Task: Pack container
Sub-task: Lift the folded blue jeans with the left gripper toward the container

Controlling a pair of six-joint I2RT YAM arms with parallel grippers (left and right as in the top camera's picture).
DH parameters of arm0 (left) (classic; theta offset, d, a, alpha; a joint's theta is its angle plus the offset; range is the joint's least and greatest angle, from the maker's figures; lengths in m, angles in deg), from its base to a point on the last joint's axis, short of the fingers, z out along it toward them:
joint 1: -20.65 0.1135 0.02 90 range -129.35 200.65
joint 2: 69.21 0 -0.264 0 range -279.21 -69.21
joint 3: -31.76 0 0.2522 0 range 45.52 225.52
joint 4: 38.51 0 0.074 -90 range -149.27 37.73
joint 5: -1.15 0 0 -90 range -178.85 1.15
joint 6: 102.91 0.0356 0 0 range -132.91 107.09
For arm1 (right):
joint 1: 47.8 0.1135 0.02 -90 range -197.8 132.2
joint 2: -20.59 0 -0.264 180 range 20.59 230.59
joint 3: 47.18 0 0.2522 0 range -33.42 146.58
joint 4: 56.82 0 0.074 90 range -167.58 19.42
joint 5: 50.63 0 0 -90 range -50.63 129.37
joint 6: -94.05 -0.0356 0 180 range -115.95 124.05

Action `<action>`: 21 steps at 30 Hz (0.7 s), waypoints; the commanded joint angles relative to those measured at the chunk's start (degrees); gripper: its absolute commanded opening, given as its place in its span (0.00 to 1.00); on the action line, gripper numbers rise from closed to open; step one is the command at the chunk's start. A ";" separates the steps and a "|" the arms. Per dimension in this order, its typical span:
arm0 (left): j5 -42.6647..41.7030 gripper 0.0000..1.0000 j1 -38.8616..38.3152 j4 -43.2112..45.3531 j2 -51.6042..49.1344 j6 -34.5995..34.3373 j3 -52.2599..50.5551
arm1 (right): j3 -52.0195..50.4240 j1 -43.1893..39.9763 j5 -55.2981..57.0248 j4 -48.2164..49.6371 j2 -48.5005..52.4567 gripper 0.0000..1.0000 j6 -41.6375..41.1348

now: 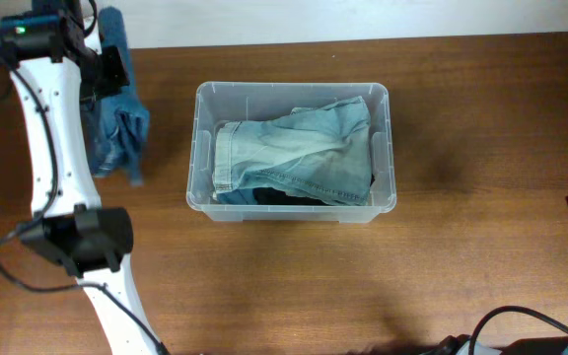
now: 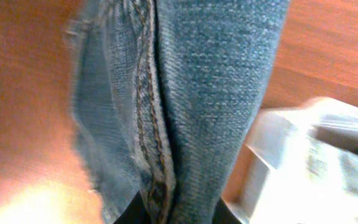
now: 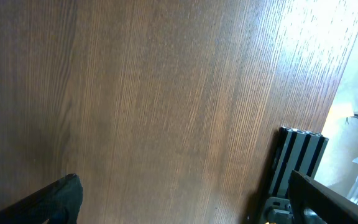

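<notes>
Left wrist view is about half filled by a dark blue denim garment [image 2: 216, 93], which is pinched in the narrow jaws of the left gripper [image 1: 114, 71]. The cloth is seen hanging from it, well to the left of the container [image 1: 264, 87] and near its far corner. The right gripper [image 3: 185, 211] is held wide apart with nothing in it, far to the right of the container, over the bare wooden table [image 1: 363, 286].

The container is placed on the table about midway between the two arms. Inside it a pale blue denim garment [image 1: 304, 153] is spread over most of the floor. A darker item [image 1: 284, 197] is seen under its near edge, but what it is cannot be told.

The container is judged to be light, stiff and thin-walled, with smooth plastic that could slip. It would best be taken at the rim of a short side, where a handle seems to be moulded. The denim is soft and will fold when lowered.

One container, two denim garments and one hidden dark item are counted.
</notes>
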 commanded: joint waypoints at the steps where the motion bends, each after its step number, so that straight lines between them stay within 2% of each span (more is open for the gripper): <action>1: -1.33 0.01 -1.95 -1.66 6.95 -1.92 2.34 | -0.24 -0.15 0.28 0.02 -0.02 0.98 -0.52; 9: -0.39 0.01 -3.69 -6.88 11.80 -1.68 2.34 | -0.24 -0.15 0.28 0.02 -0.02 0.98 -0.52; 21: -2.78 0.01 -5.84 -6.86 16.15 -1.70 2.32 | -0.24 -0.15 0.28 0.00 -0.02 0.98 -0.52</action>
